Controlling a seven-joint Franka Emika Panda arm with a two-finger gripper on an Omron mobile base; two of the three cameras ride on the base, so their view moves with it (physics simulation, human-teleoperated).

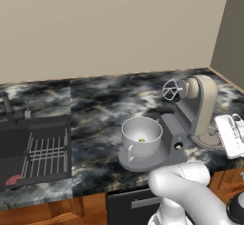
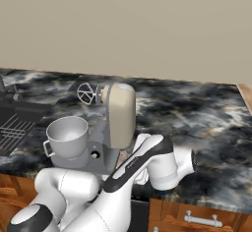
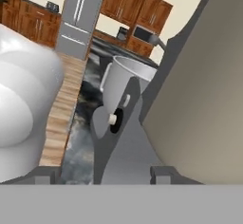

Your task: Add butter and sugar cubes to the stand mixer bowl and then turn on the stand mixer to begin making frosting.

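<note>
Dark finger tips of the pincer (image 3: 105, 175) are standing apart with nothing between them, so it is open and carrying nothing. It is hanging low at the right side of the stand mixer (image 1: 195, 109), looking left along the dark grey base, with the beige head rising close on its far side. Just ahead of the tips, the small round knob (image 3: 113, 119) is sticking out of the base on its near face, apart from both fingers.

Further left, the stand mixer bowl (image 1: 141, 136) is sitting on the base, handle toward the near edge of the counter (image 1: 95, 109). A small yellowish bit (image 1: 141, 140) is lying at its bottom, probably the butter. I cannot tell whether the sugar cubes are lying there too.

The loading step seems at least partly done. The head is tilting back, holding the whisk (image 1: 170, 90) above and behind the bowl. Turning the knob is looking like the step in hand.
</note>
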